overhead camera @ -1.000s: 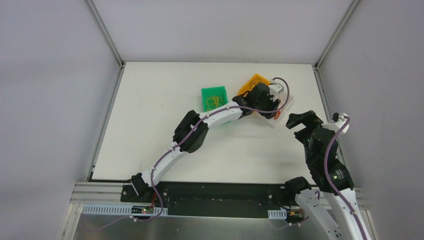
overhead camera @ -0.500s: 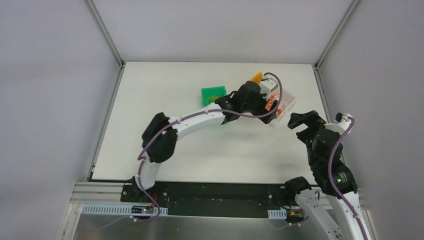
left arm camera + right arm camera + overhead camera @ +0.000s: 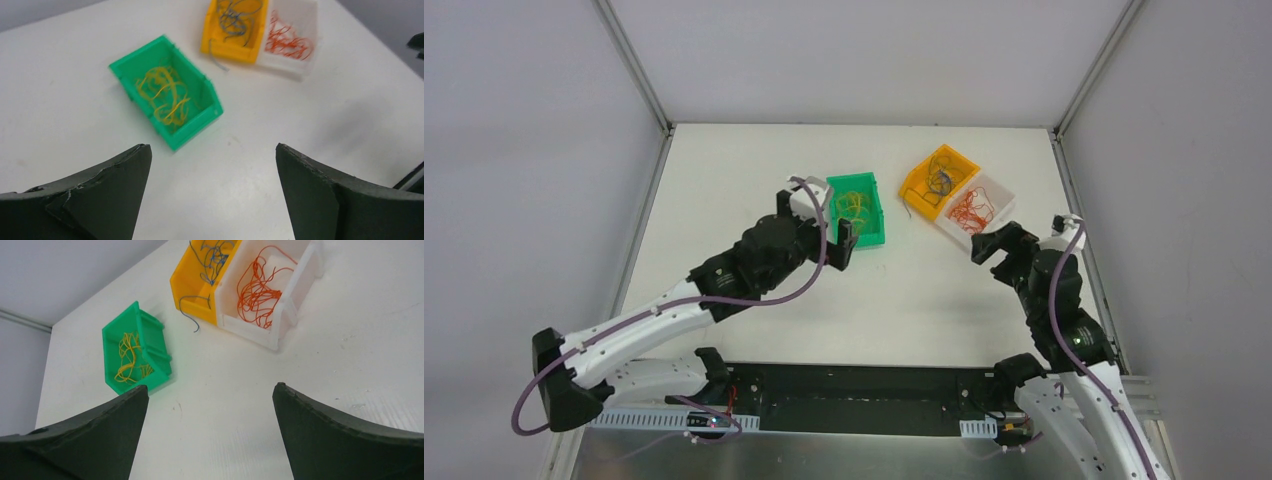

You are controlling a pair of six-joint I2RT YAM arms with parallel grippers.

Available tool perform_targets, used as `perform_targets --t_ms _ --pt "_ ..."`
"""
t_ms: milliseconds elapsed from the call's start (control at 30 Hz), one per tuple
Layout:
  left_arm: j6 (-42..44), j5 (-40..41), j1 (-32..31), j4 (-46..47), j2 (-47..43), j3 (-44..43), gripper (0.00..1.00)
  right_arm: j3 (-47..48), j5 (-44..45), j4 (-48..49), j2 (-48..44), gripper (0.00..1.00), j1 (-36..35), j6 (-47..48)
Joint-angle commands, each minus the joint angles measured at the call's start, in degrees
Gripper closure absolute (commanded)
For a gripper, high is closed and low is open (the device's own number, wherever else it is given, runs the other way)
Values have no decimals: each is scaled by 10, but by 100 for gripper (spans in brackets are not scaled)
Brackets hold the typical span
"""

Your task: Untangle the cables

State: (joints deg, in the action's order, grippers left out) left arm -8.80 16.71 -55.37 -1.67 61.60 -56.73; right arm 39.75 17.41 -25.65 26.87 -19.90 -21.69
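Observation:
The cables lie sorted in three bins. Yellow-green strands fill the green bin. Blue strands fill the orange bin, and one blue strand hangs over its rim onto the table. Orange-red strands fill the white bin. My left gripper is open and empty, just left of and nearer than the green bin. My right gripper is open and empty, nearer than the white bin. Both wrist views show bare table between the fingers.
The white table is walled by grey panels with metal rails at its left and right edges. The orange and white bins touch side by side at the back right. The black base strip runs along the near edge.
My left arm has pulled back from over the orange and white bins to the left and nearer, uncovering them. My right gripper has shifted slightly left.

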Motion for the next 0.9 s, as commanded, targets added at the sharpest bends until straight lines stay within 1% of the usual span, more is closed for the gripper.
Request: perform_targets --t_ms 0,67,133,200,300,433,600,667,767,867 --pt "-35 135 10 -64 -93 108 1 -57 -52 121 -10 1 3 24" --pt "-49 154 10 -74 -139 147 1 -89 -48 156 -29 1 2 16" --pt "-73 158 10 -81 -167 175 1 -102 -36 171 -43 1 3 7" --pt "-123 196 10 -94 -184 191 1 -105 -35 169 -49 1 2 22" --pt "-173 265 10 -104 -200 211 1 -115 -17 166 -46 1 2 64" --pt "-182 327 9 -107 -206 232 1 -126 -12 173 -45 0 3 118" --pt "-225 385 9 -116 -210 250 1 -129 -4 179 -59 1 3 122" --pt "-230 401 10 -115 -214 265 1 -144 2 191 -60 1 3 128" --pt "-219 402 9 -107 -215 280 1 -190 -5 250 -52 1 2 141" --pt "-214 424 9 -64 -204 302 1 -232 4 345 -23 1 2 139"
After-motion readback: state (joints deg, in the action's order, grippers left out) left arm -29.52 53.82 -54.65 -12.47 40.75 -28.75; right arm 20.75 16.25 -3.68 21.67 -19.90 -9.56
